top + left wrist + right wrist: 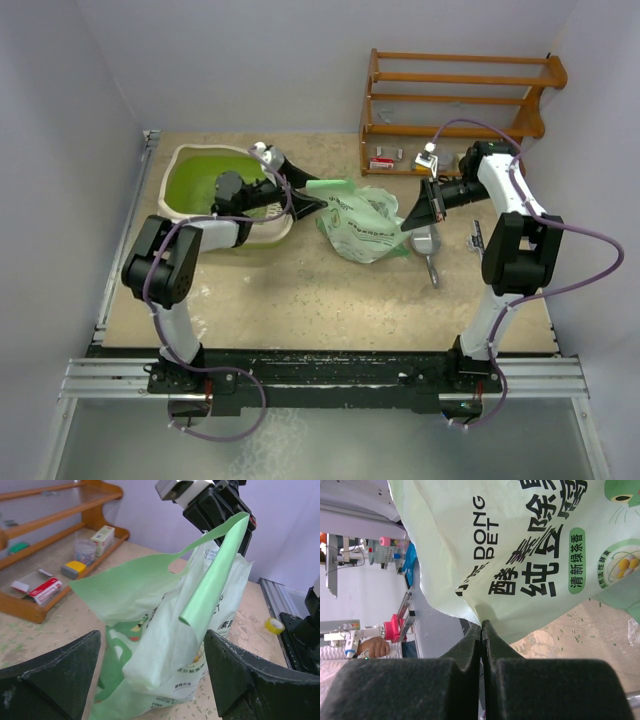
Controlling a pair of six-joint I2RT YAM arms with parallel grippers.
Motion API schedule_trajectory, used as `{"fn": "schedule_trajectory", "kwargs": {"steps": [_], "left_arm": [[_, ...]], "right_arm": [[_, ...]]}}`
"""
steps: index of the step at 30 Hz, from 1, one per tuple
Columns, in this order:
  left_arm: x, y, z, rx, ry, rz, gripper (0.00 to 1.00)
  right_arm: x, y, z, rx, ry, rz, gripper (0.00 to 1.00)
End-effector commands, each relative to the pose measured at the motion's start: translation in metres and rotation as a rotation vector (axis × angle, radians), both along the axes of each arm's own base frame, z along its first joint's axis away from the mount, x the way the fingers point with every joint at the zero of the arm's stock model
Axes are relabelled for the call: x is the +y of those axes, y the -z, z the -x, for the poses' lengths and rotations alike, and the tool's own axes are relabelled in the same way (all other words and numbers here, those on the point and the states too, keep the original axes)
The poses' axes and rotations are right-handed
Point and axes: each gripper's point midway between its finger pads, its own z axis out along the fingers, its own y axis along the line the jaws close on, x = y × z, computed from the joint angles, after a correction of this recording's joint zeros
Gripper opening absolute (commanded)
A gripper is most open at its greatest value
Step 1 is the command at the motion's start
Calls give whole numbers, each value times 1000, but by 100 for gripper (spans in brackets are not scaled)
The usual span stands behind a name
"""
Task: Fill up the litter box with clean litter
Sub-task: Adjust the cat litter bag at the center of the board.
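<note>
Looks early, nothing pouring. The litter box (172,185) sits just left of the bag (362,222), which stands on the worktop (300,290). Bag's top edge clamped by right end effector (481,625); left end effector (315,205) apart, at the bag. Lift-and-tip remains.

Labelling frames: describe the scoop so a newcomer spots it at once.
Start at the wooden rack at the far right and come forward to the pale green bag. The scoop lies just right of it: grey, the only thing with a bowl and a thin handle.
</note>
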Motion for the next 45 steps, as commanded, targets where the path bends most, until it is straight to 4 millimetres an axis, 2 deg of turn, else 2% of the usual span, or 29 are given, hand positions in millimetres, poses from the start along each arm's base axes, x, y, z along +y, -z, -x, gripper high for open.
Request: {"fn": "schedule_trajectory", "kwargs": {"steps": [1, 6, 8, 9, 11, 14, 15, 20, 22, 25, 30, 36, 40, 41, 42, 44, 45], "left_arm": [[-31, -11, 9, -58, 103, 28, 80], [-45, -15, 3, -53, 168, 66, 81], [-48, -14, 0, -41, 192, 88, 77], [-50, -15, -1, -37, 208, 103, 70], [-51, -19, 1, -19, 248, 131, 48], [-55, -19, 6, 27, 322, 139, 10], [-56, -17, 7, 53, 353, 126, 4], [-54, -7, 25, 261, 521, 16, 3], [-49, -8, 32, 273, 520, 3, 3], [-43, 2, 36, 368, 509, -11, 3], [-32, 10, 55, 461, 557, -55, 3], [-19, -6, 64, 458, 544, -57, 3], [-21, -23, 61, 426, 534, -31, 3], [-22, -26, 59, 420, 528, -24, 3], [-24, -28, 56, 411, 522, -19, 3], [-32, -25, 52, 424, 513, -24, 3], [-36, -24, 50, 417, 501, -24, 3]], "right_arm": [[5, -18, 7, 23, 4, -30, 0], [3, -15, 10, 32, -2, -13, 0], [3, -11, 12, 45, -6, -6, 0], [2, -10, 13, 46, -8, -3, 0], [1, -8, 18, 51, -13, 4, 0], [1, -5, 25, 58, -16, 6, 0], [1, -4, 27, 63, -15, 8, 0], [-9, 1, 35, 36, 25, 46, 0], [-14, 4, 35, 26, 55, 58, 0], [-20, 6, 37, 29, 75, 45, 0], [-24, 11, 42, 73, 43, -5, 0], [-24, 19, 51, -47, -9, -24, 0], [-28, 24, 42, -207, 12, 52, 0], [-30, 25, 37, -254, 31, 82, 1], [-33, 24, 29, -312, 56, 120, 12], [-39, 22, 20, -425, 117, 198, 19], [-41, 18, 15, -487, 151, 221, 27]]}}
